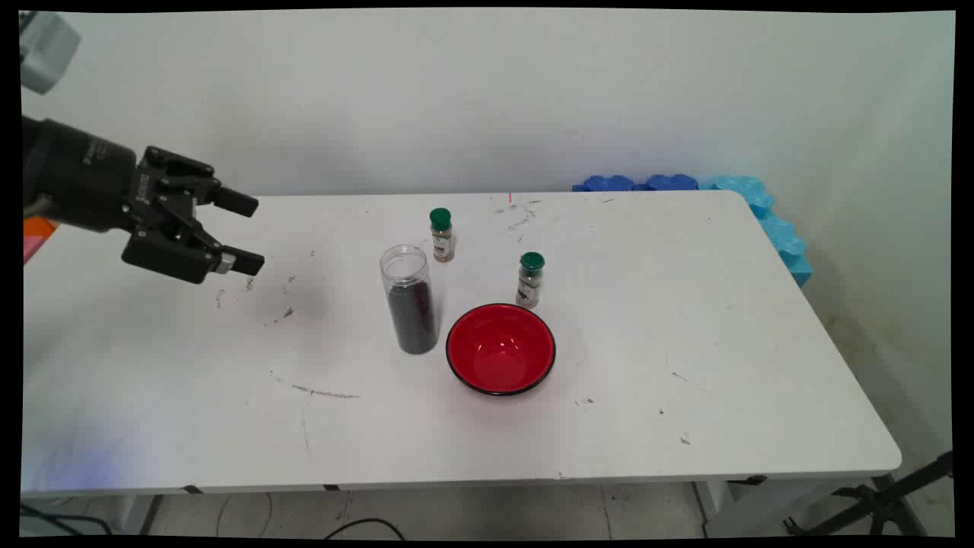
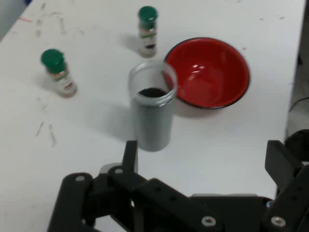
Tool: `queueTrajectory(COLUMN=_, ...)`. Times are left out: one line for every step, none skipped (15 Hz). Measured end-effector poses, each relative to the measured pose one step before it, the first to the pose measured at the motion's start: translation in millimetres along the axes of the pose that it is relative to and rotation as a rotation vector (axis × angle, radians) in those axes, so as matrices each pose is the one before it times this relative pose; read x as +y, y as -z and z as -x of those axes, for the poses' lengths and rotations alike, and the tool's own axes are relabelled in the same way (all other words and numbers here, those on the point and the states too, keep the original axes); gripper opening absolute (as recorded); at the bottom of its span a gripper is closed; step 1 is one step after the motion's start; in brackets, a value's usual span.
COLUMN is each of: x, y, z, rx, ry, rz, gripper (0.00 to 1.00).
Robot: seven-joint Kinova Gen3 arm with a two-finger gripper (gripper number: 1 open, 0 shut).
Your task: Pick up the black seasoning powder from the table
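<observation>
My black gripper (image 1: pixel 249 233) hovers open above the table's left side, holding nothing, its fingers pointing right. Nearest to it is a clear lidless jar (image 1: pixel 409 299) partly filled with dark grains, standing upright some way to its right. In the hand view the jar (image 2: pixel 152 110) stands just beyond my gripper (image 2: pixel 205 154), between the fingers' lines. A red bowl (image 1: pixel 500 348) with a black rim sits empty right beside the jar. Two small green-capped spice bottles stand behind: one (image 1: pixel 441 235) behind the jar, the other (image 1: pixel 530 280) behind the bowl.
The white table (image 1: pixel 685 342) bears scuff marks near the gripper and at the back. Blue foam pieces (image 1: pixel 761 209) lie along the back right corner against the wall. A black stand's legs (image 1: pixel 875 502) show on the floor at the lower right.
</observation>
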Motion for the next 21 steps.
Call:
queueTrajectory(x=-1.03, y=-1.83, z=5.95, rx=-0.00129, ry=0.00388, rz=-0.01456, gripper=1.0)
queueTrajectory(x=-0.6, y=-1.75, z=3.68, rx=-0.00008, ry=0.00269, rz=-0.00896, gripper=1.0)
queueTrajectory(x=-0.62, y=-3.04, z=5.18, rx=-0.00003, ry=0.00326, rz=-0.01225, gripper=1.0)
queueTrajectory(x=-0.52, y=-4.74, z=5.31, rx=0.00123, ry=0.00301, rz=-0.01296, gripper=1.0)
queueTrajectory(x=-0.51, y=-5.29, z=4.76, rx=0.00177, ry=0.00349, rz=-0.01276, gripper=1.0)
queueTrajectory(x=-0.42, y=-5.01, z=3.64, rx=0.00158, ry=0.00264, rz=-0.01043, gripper=1.0)
queueTrajectory(x=-0.47, y=-7.3, z=3.37, rx=0.00325, ry=0.00198, rz=-0.01019, gripper=1.0)
queueTrajectory(x=-0.23, y=-8.01, z=3.01, rx=0.00406, ry=0.00162, rz=-0.00811, gripper=1.0)
queueTrajectory(x=-0.12, y=-7.07, z=2.0, rx=0.00369, ry=0.00113, rz=-0.00429, gripper=1.0)
queueTrajectory(x=0.13, y=-5.37, z=1.05, rx=0.00351, ry=-0.00006, rz=-0.00199, gripper=1.0)
queueTrajectory(x=0.1, y=-8.02, z=1.4, rx=0.00498, ry=0.00051, rz=-0.0021, gripper=1.0)
queueTrajectory(x=-0.11, y=-10.07, z=0.96, rx=0.00617, ry=0.00067, rz=-0.00175, gripper=1.0)
queueTrajectory(x=-0.26, y=-10.2, z=0.68, rx=0.00605, ry=0.00071, rz=-0.00164, gripper=1.0)
queueTrajectory(x=-0.13, y=-8.42, z=0.48, rx=0.00479, ry=0.00108, rz=-0.00078, gripper=1.0)
queueTrajectory(x=0.01, y=-5.77, z=0.25, rx=0.00248, ry=0.00041, rz=0.0013, gripper=1.0)
queueTrajectory(x=-0.12, y=-8.51, z=0.32, rx=0.0028, ry=0.00078, rz=0.00218, gripper=1.0)
queueTrajectory(x=-0.27, y=-9.53, z=0.38, rx=0.00288, ry=0.00049, rz=0.00332, gripper=1.0)
queueTrajectory(x=-0.25, y=-8.97, z=0.53, rx=0.00185, ry=-0.00034, rz=0.00383, gripper=1.0)
queueTrajectory(x=-0.27, y=-7.5, z=0.41, rx=0.00094, ry=-0.00105, rz=0.00433, gripper=1.0)
queueTrajectory(x=0.02, y=-4.76, z=0.26, rx=0.0004, ry=-0.00229, rz=0.00481, gripper=1.0)
queueTrajectory(x=0.07, y=-6.76, z=0.36, rx=0.00031, ry=-0.00451, rz=0.00796, gripper=1.0)
